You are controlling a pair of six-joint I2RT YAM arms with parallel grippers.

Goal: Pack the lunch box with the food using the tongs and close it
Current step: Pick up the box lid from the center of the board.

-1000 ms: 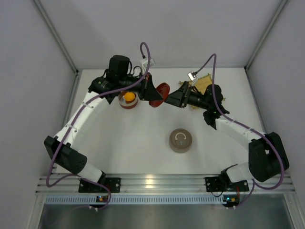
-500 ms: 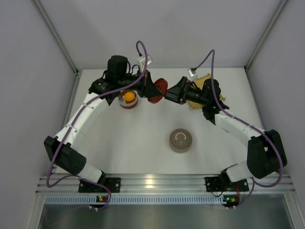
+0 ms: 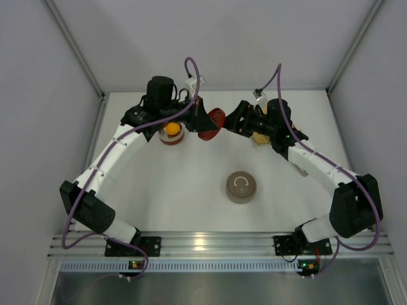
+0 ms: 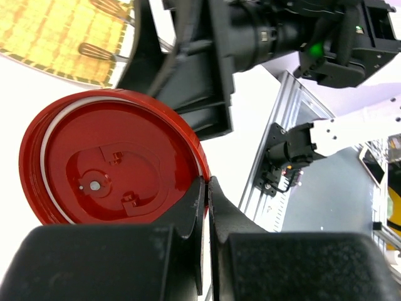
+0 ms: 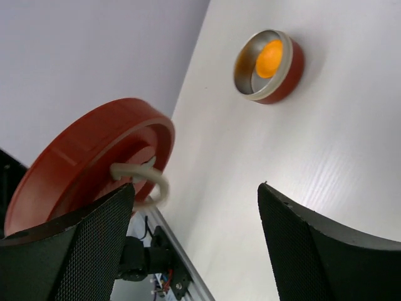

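Lid [image 4: 113, 166]: red and round, held on edge off the table. Its inner face is turned to the left gripper's camera and its outer face to the right gripper.
Loop [image 5: 147, 179]: white ring handle on the lid's outer face. It sits just ahead of the right gripper's finger at the left of the wrist view, outside the gap between the fingers.
Left gripper [image 4: 207, 188]: jaws pinched together on the lid's rim.
Right gripper [image 5: 195, 188]: jaws apart with nothing between them. The lid lies ahead and off to one side of the gap. From above the tips are very near the lid, and I cannot tell if they touch it.
Key relation: the lid stands between the two grippers, one flat face to each. I judge that a handover needs the right gripper to shift sideways until the rim or loop falls inside its gap.
Ball [image 5: 270, 58]: orange, lying in the open tin [image 5: 269, 66]. The tin is beyond the lid from the right gripper and just behind the left gripper's fingers, so the left arm is nearer.
Mat [image 4: 56, 31]: yellow, behind the right gripper and partly under that arm.
Grey tin [image 3: 241, 187]: well apart from both grippers, toward the bases.
Tongs and lumps: I cannot pick them out.
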